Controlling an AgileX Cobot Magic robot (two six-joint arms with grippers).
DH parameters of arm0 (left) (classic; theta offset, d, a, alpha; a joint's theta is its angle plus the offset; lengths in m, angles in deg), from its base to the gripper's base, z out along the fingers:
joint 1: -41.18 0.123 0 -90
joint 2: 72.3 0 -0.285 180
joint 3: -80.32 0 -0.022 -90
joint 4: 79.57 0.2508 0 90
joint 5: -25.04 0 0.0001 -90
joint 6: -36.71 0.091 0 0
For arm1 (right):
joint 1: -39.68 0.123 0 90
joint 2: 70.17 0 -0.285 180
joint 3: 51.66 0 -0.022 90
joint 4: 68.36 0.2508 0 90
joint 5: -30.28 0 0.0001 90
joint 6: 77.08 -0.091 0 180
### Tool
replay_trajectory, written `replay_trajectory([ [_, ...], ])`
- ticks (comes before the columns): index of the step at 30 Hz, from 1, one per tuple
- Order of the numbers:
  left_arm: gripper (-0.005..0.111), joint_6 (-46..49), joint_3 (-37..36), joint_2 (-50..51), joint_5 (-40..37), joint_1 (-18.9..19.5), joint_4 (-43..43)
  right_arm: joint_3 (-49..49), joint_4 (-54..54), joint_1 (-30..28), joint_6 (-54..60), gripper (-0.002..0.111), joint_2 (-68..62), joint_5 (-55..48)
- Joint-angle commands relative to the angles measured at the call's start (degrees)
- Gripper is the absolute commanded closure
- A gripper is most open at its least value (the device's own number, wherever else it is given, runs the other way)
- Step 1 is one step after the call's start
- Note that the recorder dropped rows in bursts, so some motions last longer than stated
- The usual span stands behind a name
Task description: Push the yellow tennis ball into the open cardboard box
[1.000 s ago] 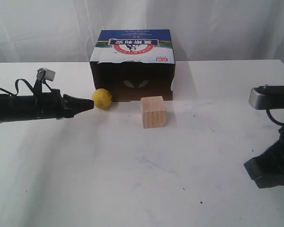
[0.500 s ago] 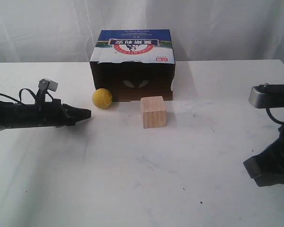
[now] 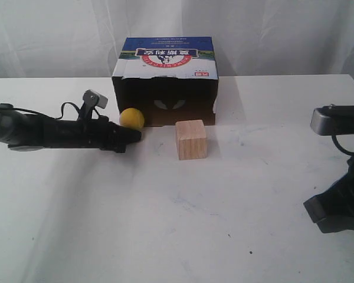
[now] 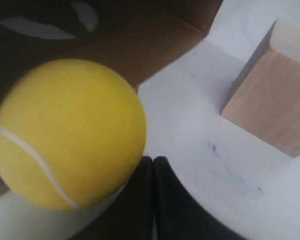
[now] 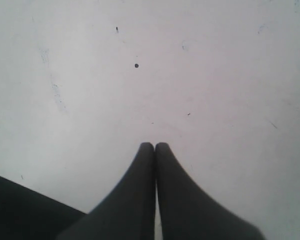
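**Step in hand.** The pushing stroke, judged near its end.

**Yellow tennis ball** (image 3: 132,118). It sat on the desk (image 3: 165,230) at the left end of the mouth of the open cardboard box (image 3: 165,84), at 10 o'clock from the wooden cube (image 3: 191,140). In the left wrist view the ball (image 4: 65,145) showed against the box's dark interior; whether it had crossed the threshold could not be told.

**Left end effector** (image 3: 135,134). Fingers pressed together, gripping nothing. Its tip lay at 6 o'clock from the ball, right beside it.

**Right end effector** (image 5: 155,150). Fingers likewise together and empty, over bare desk well away at 4 o'clock from the cube.

**Next move, as judged.** A short shove toward 12 or 1 o'clock, with the tip kept behind the ball's middle. An off-centre push could roll the ball toward 9 o'clock, past the box's left wall.

**Markings.** The box had a blue printed top with a red-and-white logo and Chinese characters. These appeared upside down in the exterior view and were too small to transcribe. A small red-and-white mark sat near the top's right front corner, unreadable. The ball bore a pale seam and the cube was unmarked.
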Motion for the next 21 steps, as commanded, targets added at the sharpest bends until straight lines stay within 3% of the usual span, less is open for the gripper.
replay_trajectory([
  [1,0.107,7.34,5.65,1.58,2.80,-1.14,-1.28,0.21,-0.07,-0.47,-0.17,0.108,0.39,0.15],
  [8,0.107,7.23,11.77,1.58,2.84,-1.14,-1.28,0.21,-0.07,-0.47,-0.17,0.108,0.39,0.15],
  [15,0.107,1.76,12.88,0.96,-4.02,-1.14,-1.05,0.21,-0.07,-0.47,-0.17,0.108,0.39,0.49],
  [21,0.107,-9.06,12.88,0.28,-5.18,-1.14,9.81,0.21,-0.18,-0.47,-0.17,0.108,0.39,1.54],
])
